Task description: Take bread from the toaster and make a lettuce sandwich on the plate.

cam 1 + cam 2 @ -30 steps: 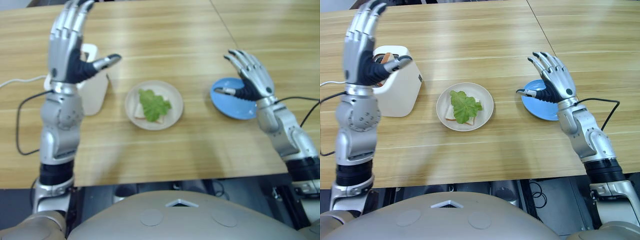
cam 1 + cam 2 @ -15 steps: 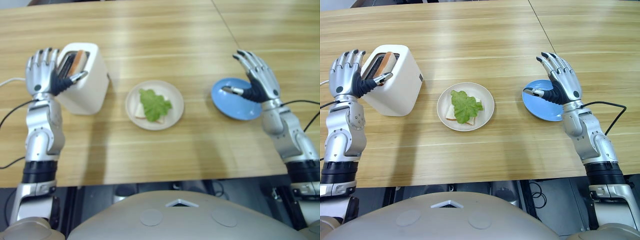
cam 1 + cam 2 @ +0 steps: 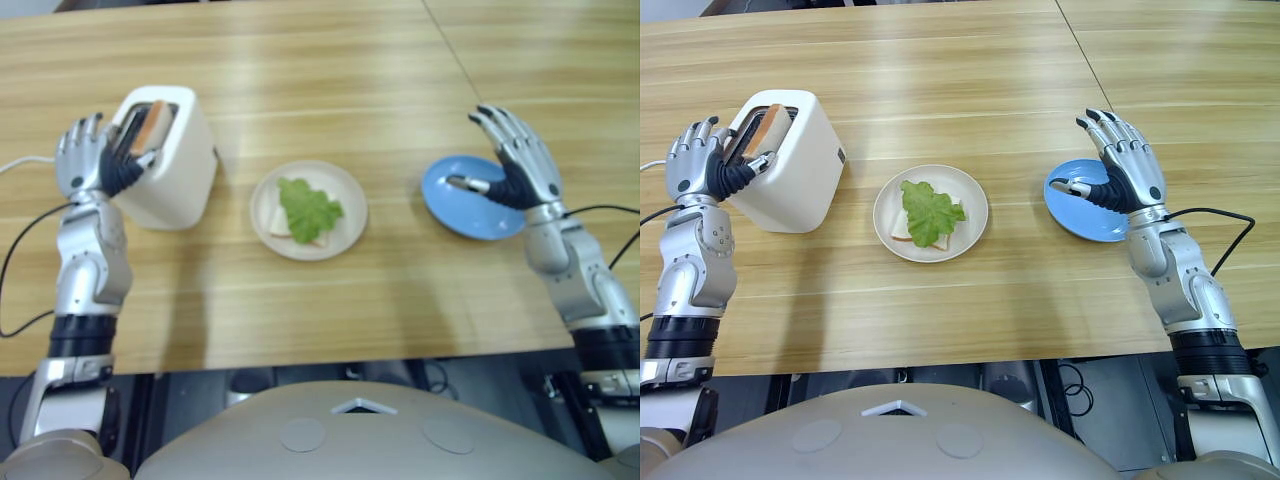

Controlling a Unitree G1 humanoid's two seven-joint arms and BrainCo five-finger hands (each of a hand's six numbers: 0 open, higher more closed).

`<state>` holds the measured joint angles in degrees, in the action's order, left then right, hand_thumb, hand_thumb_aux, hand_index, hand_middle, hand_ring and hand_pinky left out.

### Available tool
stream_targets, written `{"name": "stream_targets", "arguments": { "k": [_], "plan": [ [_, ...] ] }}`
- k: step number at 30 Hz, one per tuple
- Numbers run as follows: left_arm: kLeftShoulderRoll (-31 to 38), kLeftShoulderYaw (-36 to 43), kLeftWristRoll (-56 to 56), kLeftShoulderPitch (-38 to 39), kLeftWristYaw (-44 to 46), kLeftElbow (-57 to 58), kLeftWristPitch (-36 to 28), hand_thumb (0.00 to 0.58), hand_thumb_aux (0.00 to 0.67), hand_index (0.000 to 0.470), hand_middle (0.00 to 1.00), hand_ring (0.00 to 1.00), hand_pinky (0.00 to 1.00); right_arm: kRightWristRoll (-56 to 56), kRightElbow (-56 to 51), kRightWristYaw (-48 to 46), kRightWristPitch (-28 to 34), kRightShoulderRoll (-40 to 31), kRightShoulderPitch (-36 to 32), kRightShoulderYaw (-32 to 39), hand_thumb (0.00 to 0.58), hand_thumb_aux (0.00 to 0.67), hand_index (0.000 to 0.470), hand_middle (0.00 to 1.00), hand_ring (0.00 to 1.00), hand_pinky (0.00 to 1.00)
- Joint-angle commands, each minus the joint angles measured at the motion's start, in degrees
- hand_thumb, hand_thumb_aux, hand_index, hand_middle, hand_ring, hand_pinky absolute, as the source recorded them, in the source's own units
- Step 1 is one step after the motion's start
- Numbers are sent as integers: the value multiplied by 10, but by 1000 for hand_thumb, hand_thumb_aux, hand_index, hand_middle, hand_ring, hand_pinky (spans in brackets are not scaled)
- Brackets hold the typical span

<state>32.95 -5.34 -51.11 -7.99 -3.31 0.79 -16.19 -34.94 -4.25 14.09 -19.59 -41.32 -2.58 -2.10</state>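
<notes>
Bread (image 3: 766, 121) stands in the toaster (image 3: 795, 175); left robot hand (image 3: 698, 165) beside it, right robot hand (image 3: 1127, 172) over blue plate (image 3: 1078, 216), both with fingers apart.

Light wooden table (image 3: 940, 60), a seam (image 3: 1077, 50) running across its top; dark floor (image 3: 840, 380) beneath.

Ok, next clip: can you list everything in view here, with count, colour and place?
table: one, light wood, under everything
toaster: one, white, left side of the table
bread in toaster: one slice, brown crust, sticking up from the slot
plate: one, cream, centre
bread on plate: one slice, pale, under the lettuce
lettuce: one leaf, green, on that slice
blue plate: one, blue, right side
left hand: silver and black, open, at the toaster's left side
right hand: silver and black, open, over the blue plate
</notes>
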Motion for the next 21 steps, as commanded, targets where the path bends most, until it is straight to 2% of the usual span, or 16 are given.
{"name": "stream_targets", "arguments": {
  "k": [1, 4, 5, 9, 15, 18, 21],
  "plan": [
    [1, 6, 20, -4, -6, 12, 2, 580, 670, 460, 0, 0, 0, -2, 1, -7, 0, 4, 7, -4, 0, 0, 0, 0, 0, 0],
    [-2, 3, 30, -3, -25, -4, 8, 580, 670, 460, 0, 0, 0, -3, 1, -8, 0, 5, 6, -4, 0, 0, 0, 0, 0, 0],
    [-4, 0, 33, -4, -37, -14, 12, 580, 670, 460, 1000, 1000, 1000, -4, 1, -8, 0, 6, 7, -4, 0, 0, 0, 0, 0, 0],
    [-12, -20, 47, -2, -85, -61, 34, 580, 670, 460, 1000, 1000, 1000, -6, -1, -6, 1, 6, 9, -5, 0, 0, 0, 0, 0, 0],
    [-52, -122, 143, 8, -171, -230, 127, 580, 670, 460, 1000, 1000, 1000, -7, -4, -4, 1, 8, 10, -4, 0, 0, 0, 0, 0, 0],
    [-68, -157, 212, 4, -161, -281, 161, 580, 670, 460, 1000, 1000, 1000, -6, -9, -3, 0, 12, 9, 0, 0, 0, 0, 0, 0, 0],
    [-84, -133, 298, -14, -102, -294, 173, 580, 670, 460, 1000, 1000, 1000, -8, -14, -2, 0, 19, 5, 6, 0, 0, 0, 0, 0, 0]
  ]
}}
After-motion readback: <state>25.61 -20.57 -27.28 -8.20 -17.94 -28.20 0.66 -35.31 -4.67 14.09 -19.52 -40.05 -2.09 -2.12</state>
